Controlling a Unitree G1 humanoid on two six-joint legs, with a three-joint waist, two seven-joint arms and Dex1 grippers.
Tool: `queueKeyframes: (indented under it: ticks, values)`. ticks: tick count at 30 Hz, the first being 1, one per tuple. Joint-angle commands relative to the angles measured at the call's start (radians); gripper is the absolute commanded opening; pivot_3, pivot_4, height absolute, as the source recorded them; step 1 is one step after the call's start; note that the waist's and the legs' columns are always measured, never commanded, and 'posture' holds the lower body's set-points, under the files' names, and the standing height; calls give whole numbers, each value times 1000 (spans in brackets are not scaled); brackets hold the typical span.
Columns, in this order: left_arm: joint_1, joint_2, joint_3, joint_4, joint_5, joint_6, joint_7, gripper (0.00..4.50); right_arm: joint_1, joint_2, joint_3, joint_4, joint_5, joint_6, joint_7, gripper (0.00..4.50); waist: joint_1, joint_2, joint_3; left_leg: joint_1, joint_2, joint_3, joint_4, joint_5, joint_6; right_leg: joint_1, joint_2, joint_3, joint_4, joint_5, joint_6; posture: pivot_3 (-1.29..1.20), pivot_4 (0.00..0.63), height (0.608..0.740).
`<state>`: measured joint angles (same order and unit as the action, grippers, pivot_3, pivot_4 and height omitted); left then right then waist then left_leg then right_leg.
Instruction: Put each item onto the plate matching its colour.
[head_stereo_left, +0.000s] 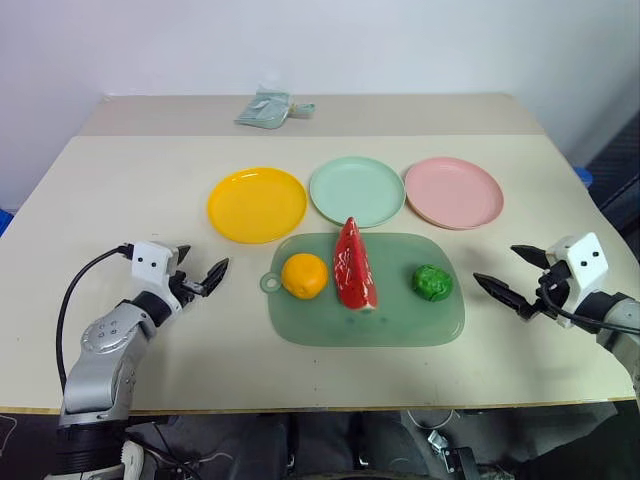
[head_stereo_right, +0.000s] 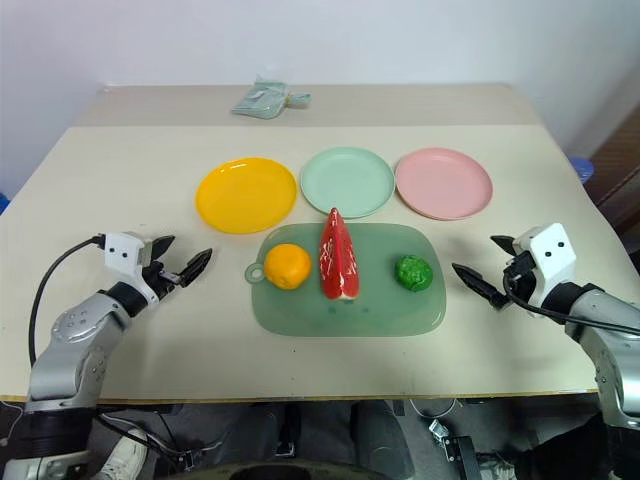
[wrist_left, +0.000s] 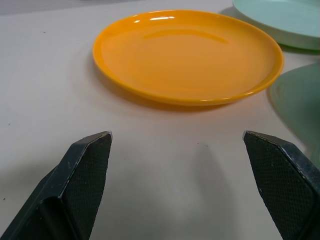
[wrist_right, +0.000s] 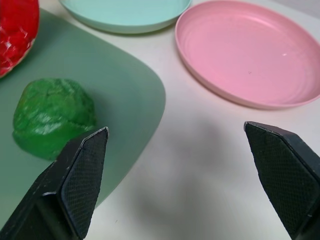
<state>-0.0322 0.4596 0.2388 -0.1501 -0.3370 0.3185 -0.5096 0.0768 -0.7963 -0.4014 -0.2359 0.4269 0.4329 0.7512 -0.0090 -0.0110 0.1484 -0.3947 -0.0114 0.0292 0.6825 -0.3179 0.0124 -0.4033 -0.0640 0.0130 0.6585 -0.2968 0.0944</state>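
Observation:
On a translucent green board (head_stereo_left: 400, 322) stand a round orange fruit (head_stereo_left: 304, 276), a tall red wedge (head_stereo_left: 354, 265) and a bumpy dark-green lump (head_stereo_left: 431, 282). Behind the board lie an orange-yellow plate (head_stereo_left: 257, 204), a mint green plate (head_stereo_left: 356, 190) and a pink plate (head_stereo_left: 453, 192), all bare. My left gripper (head_stereo_left: 203, 262) hovers open left of the board, facing the orange-yellow plate (wrist_left: 187, 55). Right of the board, my right gripper (head_stereo_left: 497, 265) is open and holds nothing. It points at the green lump (wrist_right: 52, 116) and the pink plate (wrist_right: 250, 55).
A folded pale-green cloth (head_stereo_left: 272, 108) lies at the far edge of the beige table (head_stereo_left: 120, 200). Bare tabletop surrounds the board on both sides and in front.

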Motion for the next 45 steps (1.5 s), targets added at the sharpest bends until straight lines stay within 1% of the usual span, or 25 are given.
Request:
queueKeyframes:
  ticks: [1, 13, 16, 19, 24, 27, 29, 30, 32, 36, 41, 45]
  values:
    - [1, 4, 6, -44, -9, 1, 3, 4303, -6, 8, -15, -44, 7, -4, -11, 4479, 1, 0, 0, 0, 0, 0, 0, 0, 0, 0, 0, 0, 0, 0, 0, 0, 150, 740]
    - [-37, 28, 7, -65, -38, 28, -28, 4303, -34, 32, 8, -77, 11, 32, -54, 4479, -1, 0, 0, 0, 0, 0, 0, 0, 0, 0, 0, 0, 0, 0, 0, 0, 150, 740]
    - [-43, 30, 6, -67, -46, 31, -37, 4303, -57, 34, 23, -69, 1, 68, -88, 4479, -1, 0, 0, 0, 0, 0, 0, 0, 0, 0, 0, 0, 0, 0, 0, 0, 150, 740]
    - [-68, 1, -2, -84, -106, 73, -49, 4303, -100, 43, 20, -34, -2, 64, -114, 4479, 0, 0, 0, 0, 0, 0, 0, 0, 0, 0, 0, 0, 0, 0, 0, 0, 150, 740]
    - [-119, 45, -72, -116, -175, 136, -185, 4303, -78, 15, -61, -130, 107, 136, -65, 4479, 6, 0, 0, 0, 0, 0, 0, 0, 0, 0, 0, 0, 0, 0, 0, 0, 150, 740]
    - [-132, 78, -154, -130, -162, 118, -288, 4303, -71, 9, -103, -216, 247, 209, -15, 4479, 0, 1, 0, 0, 0, 0, 0, 0, 0, 0, 0, 0, -1, 0, 0, 0, 150, 740]
    - [-138, 96, -180, -126, -154, 101, -331, 4303, -71, 2, -102, -265, 297, 239, -1, 4479, -2, 1, 0, 0, 0, 0, -1, 0, 0, 0, 0, 0, -1, 0, 0, 0, 150, 740]
    - [-143, 102, -200, -119, -139, 82, -351, 4303, -77, -4, -92, -295, 326, 257, 6, 4479, -3, 1, 0, 0, 0, 0, -1, 0, 0, 0, 0, 0, -1, 0, 0, 0, 150, 740]
    - [-156, 111, -254, -108, -102, 45, -392, 4303, -103, -5, -32, -370, 363, 281, -2, 4479, -3, 1, 0, 0, 0, 0, -1, 0, 0, 0, 0, 0, -2, 0, 0, 0, 150, 740]
    - [-183, 104, -314, -59, -31, -23, -407, 4303, -109, 24, 101, -500, 374, 298, -45, 4479, 1, 2, 0, 0, 0, 0, -1, 0, 0, 1, 0, 0, -2, 0, 0, 0, 150, 740]
    - [-213, 85, -362, -27, 20, -64, -405, 4303, -107, 86, 231, -560, 353, 300, -126, 4479, 1, 2, 0, 0, 0, 0, -1, -1, 2, 2, 0, 0, -5, 0, 0, 0, 150, 740]
    - [-250, 66, -389, 26, 76, -103, -387, 4303, -120, 121, 294, -581, 349, 301, -174, 4479, -1, 2, 0, 0, 0, 0, -1, -1, 2, 2, 0, -1, -5, 0, 0, 0, 150, 740]
